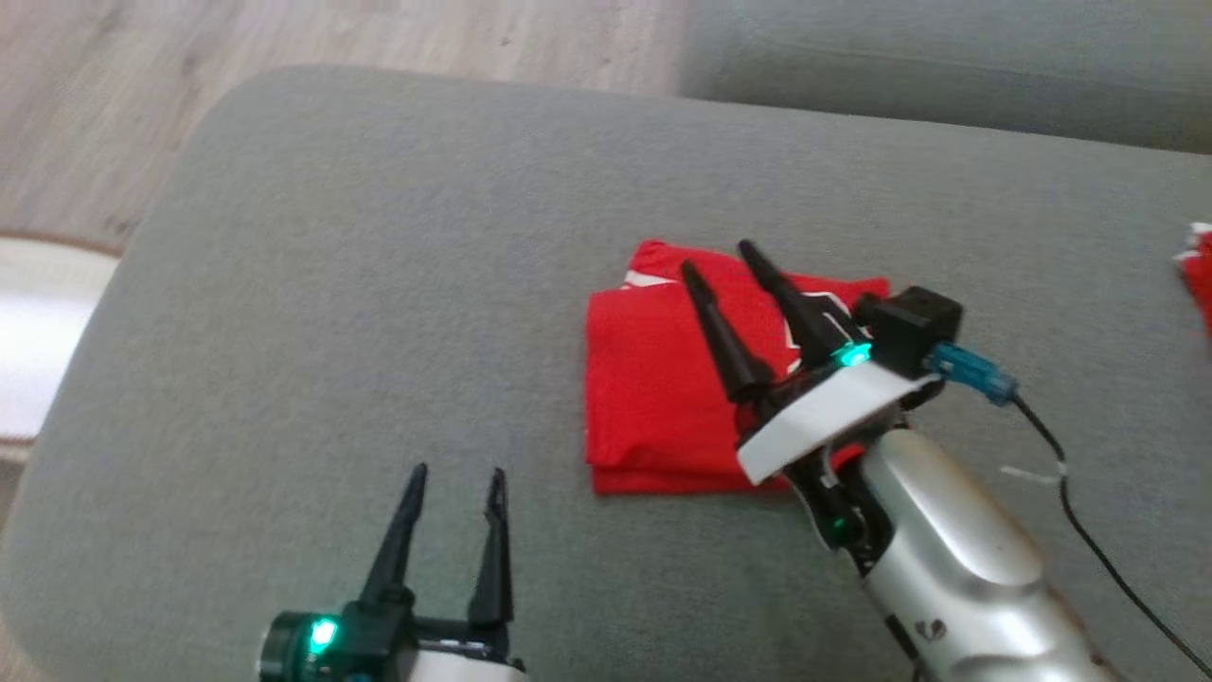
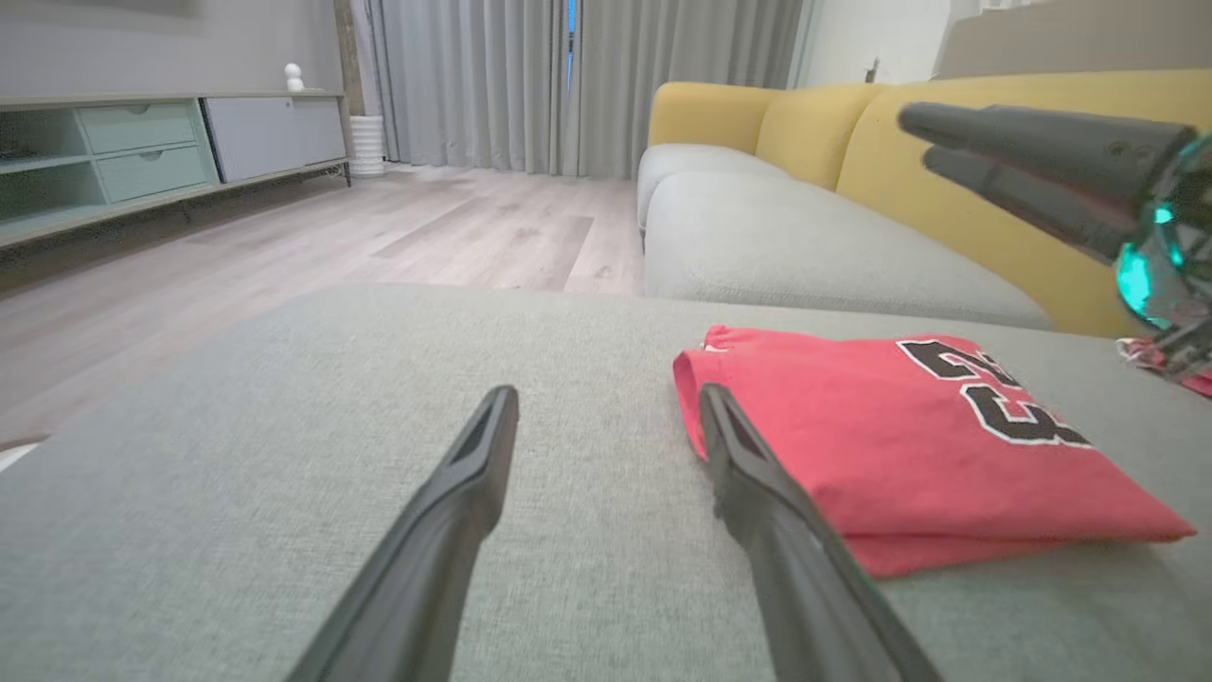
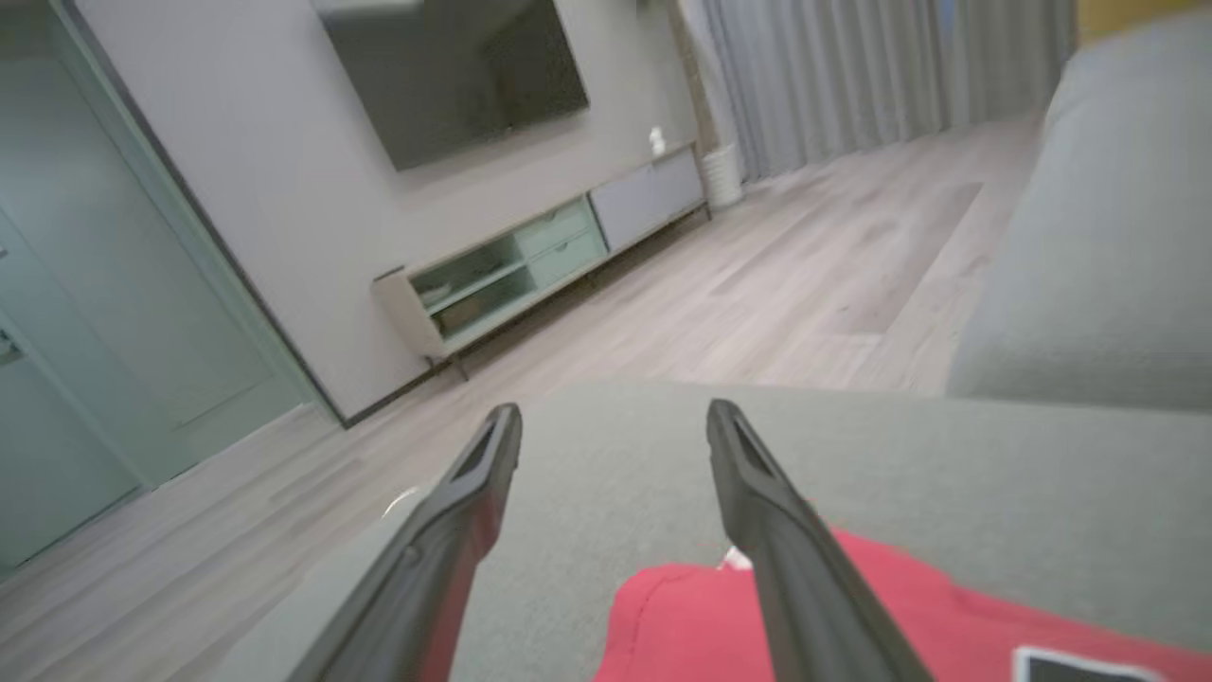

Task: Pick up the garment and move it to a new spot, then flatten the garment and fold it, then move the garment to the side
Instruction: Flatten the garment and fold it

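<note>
On grey cushion [image 1: 331, 284]: folded red garment [image 1: 653, 398], white-trimmed end farthest from me.
My left gripper [image 1: 457, 472] and right gripper [image 1: 718, 258] gape, empty; left wrist view shows its black numerals [image 2: 994, 393].

The broad grey fabric-covered sofa seat [image 1: 360, 284], rounded at its corners, carries a red cloth garment [image 1: 653, 388] with black-and-white numerals, folded into a flat rectangle a little right of the middle. Well apart, at the seat's right edge, lies a bit of another red-and-white cloth [image 1: 1199, 270].

Soft daylight thru curtains [image 2: 492, 85], faint shadows; right wrist view blurry, garment [image 3: 682, 625] smeared, edges warped.
</note>
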Robot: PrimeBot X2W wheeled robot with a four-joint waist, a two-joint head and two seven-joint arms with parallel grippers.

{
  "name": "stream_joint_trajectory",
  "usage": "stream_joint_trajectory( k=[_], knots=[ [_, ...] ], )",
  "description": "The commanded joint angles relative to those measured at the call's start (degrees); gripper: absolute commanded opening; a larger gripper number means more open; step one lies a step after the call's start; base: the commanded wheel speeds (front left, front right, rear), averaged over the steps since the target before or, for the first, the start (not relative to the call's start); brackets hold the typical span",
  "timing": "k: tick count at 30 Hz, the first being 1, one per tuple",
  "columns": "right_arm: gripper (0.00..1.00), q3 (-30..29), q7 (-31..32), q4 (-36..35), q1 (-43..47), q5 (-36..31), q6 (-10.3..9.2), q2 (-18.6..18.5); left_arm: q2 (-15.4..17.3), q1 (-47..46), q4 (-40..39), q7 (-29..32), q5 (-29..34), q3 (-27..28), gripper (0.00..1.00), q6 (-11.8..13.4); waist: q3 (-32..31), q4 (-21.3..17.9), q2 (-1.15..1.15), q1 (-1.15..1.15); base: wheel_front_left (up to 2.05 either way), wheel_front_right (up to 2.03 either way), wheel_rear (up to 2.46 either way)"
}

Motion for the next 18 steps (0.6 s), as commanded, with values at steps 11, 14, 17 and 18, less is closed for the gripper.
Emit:
stream_joint_trajectory(
  k=[11,14,17,18],
  knots=[
    [1.00,-13.7,-5.0,-10.7,10.9,-7.8,-0.05,-6.0,-0.4,1.8,-5.4,-0.5,-0.7,6.4,1.00,1.4,-6.2,-12.3,0.00,0.00,0.00,0.00,0.00],
    [1.00,-16.9,-5.0,-12.0,15.7,-10.9,-0.05,-6.3,-0.4,2.3,-6.1,-0.5,0.1,7.1,1.00,1.8,-7.0,-13.6,0.00,0.00,0.00,0.00,0.00],
    [1.00,-18.8,-5.0,-12.4,19.7,-12.4,-0.05,-5.9,-0.4,3.1,-6.0,-0.5,0.9,7.5,1.00,1.8,-7.8,-14.5,0.00,0.00,0.00,0.00,0.00],
    [1.00,-19.0,-5.0,-12.3,20.9,-12.9,-0.05,-5.9,-0.4,3.4,-6.0,-0.5,1.3,7.6,1.00,1.7,-8.0,-14.7,0.00,0.00,0.00,0.00,0.00]
  ],
)
